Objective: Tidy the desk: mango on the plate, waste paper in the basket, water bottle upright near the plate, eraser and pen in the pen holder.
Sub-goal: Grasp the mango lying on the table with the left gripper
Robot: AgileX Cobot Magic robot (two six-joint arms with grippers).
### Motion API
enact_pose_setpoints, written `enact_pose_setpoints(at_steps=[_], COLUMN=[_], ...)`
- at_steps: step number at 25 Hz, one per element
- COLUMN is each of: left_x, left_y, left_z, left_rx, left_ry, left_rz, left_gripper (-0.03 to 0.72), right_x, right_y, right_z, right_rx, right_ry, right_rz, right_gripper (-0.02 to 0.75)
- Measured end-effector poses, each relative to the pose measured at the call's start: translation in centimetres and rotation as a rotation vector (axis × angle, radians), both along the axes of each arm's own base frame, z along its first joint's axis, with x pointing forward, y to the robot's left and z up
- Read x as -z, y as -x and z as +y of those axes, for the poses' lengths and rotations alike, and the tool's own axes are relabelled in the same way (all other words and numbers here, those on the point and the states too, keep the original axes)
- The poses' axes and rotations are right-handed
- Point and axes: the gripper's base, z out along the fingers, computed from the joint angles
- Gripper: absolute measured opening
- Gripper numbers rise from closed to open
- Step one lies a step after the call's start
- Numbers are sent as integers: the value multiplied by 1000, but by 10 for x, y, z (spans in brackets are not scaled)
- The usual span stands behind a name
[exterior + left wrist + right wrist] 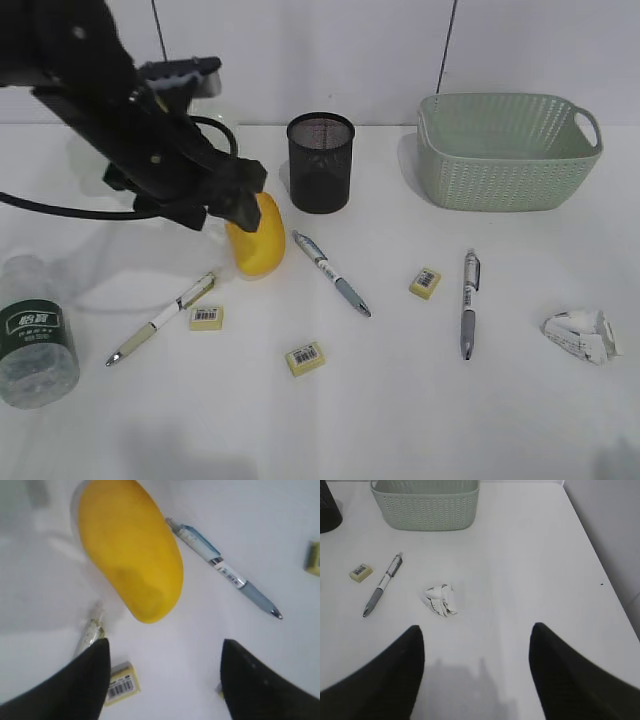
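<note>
The left gripper is wide open and holds nothing; in the left wrist view its two dark fingers stand apart with the mango just ahead of them, not between them. The right gripper is also open and empty, and it hovers over the bare desk, with the waste paper a little in front of it. In the exterior view the mango lies on the desk just left of the pen holder, partly hidden by the left arm. The plate cannot be made out clearly; only something pale and glassy shows behind that arm. I judge that the mango is the step in hand, and here are the risks. The fruit is smooth and rounded, so a grip that closes on its narrow end may squeeze it out and let it roll. A pen lies just beside it, another pen tip and an eraser are near the left finger, so a low approach could push them away. The water bottle lies on its side at the left edge, where a wide swing of the arm may knock it off.
</note>
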Motion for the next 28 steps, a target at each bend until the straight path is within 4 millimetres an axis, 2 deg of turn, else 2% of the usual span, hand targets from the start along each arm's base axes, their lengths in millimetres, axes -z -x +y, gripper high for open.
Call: enact_pose_setpoints(at_steps=[7,12,18,24,28], left_x=[25,39,60,76,77], left_y=[-32,-50,-50,-52,-56], left_z=[-19,-30,-31,-31,-33], left_rx=[-67,-137,-181,-207,-225], left_ry=[10,25,-22,-39,-10], left_rz=[53,97,205,242,201], left_gripper=[622,645,646,646,646], right_x=[0,0,0,0,0], right_y=[0,0,0,0,0], right_z=[0,0,0,0,0], right_rx=[0,0,0,0,0], right_ry=[0,0,0,0,0], right_rz=[0,0,0,0,0], right_gripper=[522,522,522,522,522])
